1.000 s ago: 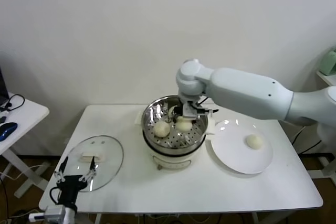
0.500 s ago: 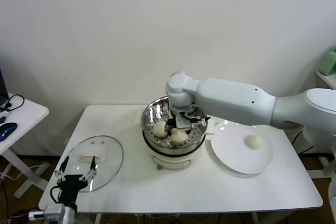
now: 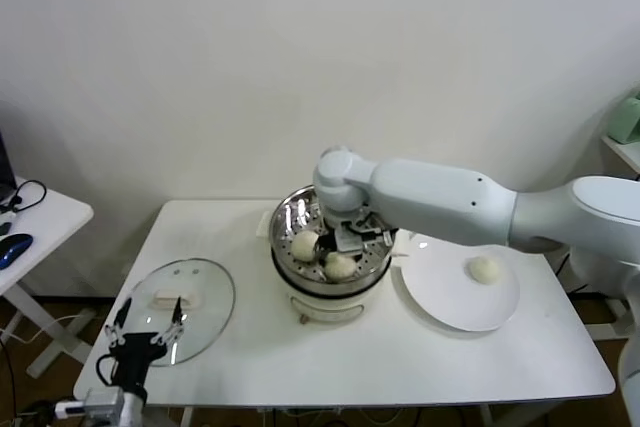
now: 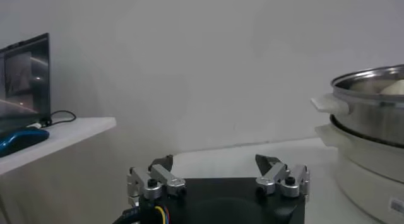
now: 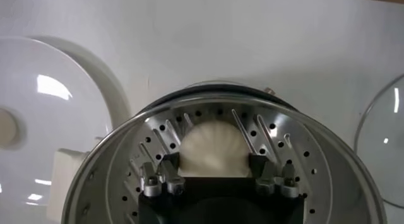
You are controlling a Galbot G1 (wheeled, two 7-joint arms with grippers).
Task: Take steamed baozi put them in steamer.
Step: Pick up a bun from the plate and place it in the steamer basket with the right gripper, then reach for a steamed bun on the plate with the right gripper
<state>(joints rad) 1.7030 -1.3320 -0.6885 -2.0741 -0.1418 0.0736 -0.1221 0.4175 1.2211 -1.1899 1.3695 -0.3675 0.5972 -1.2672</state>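
Over the steamer my right gripper reaches down into the pot. It is shut on a cream-white baozi. In the right wrist view that baozi fills the gap of my right gripper, with a finger against each of its sides, low over the perforated tray. A second baozi lies on the tray beside it. Another baozi rests on the white plate. My left gripper is parked open at the table's front left corner, also shown as the left gripper.
A flat glass lid lies on the table to the left of the steamer, just beyond my left gripper. The steamer's wall rises off to one side in the left wrist view. A side table with a blue mouse stands farther left.
My right gripper has come down and slightly leftward into the steamer with the baozi, from above the rim to just over the tray. The left arm has stayed still.
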